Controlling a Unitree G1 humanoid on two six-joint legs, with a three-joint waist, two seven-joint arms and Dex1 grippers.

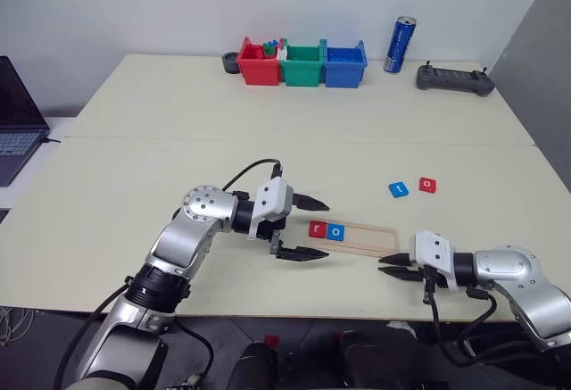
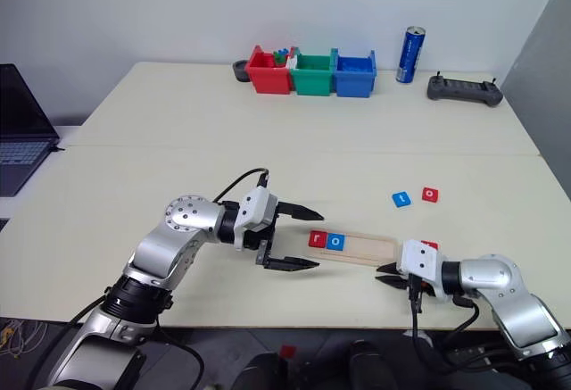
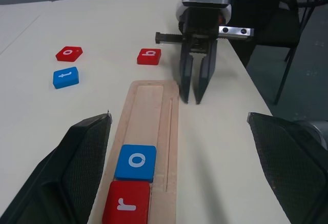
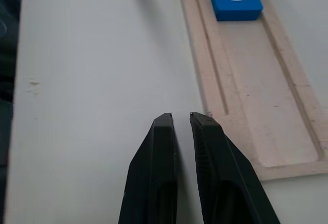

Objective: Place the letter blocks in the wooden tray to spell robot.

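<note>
- Right now the wooden tray (image 1: pixel 350 237) lies flat on the table (image 1: pixel 178 140), between the two claws.
- Two letter blocks sit in the tray at the end near the left claw (image 1: pixel 312 228): a red block (image 3: pixel 126 203) with a white "r" and, touching it, a blue block (image 3: pixel 136 162) with a white "o".
- The left claw has its two black fingers wide apart and holds nothing. The filled end of the tray lies just past its tips.
- The right claw (image 3: pixel 193 84) has its fingers almost together, with just a thin gap, and nothing between them. Its tips sit at the empty end of the tray, by the near corner.
- A red "b" block (image 3: pixel 149 56) lies on the table just beside the right claw, on its far side. The claw hides most of it in the head views.
- A blue "t" block (image 1: pixel 399 189) and a red "o" block (image 1: pixel 428 185) lie side by side farther off, beyond the tray.
- Far back stand red (image 1: pixel 259 67), green (image 1: pixel 302 66) and blue (image 1: pixel 343 66) bins, a blue can (image 1: pixel 400 45) with writing too small to read, and a dark controller (image 1: pixel 455 78).
- A laptop (image 1: pixel 16 122) is cut off at the edge.
</note>
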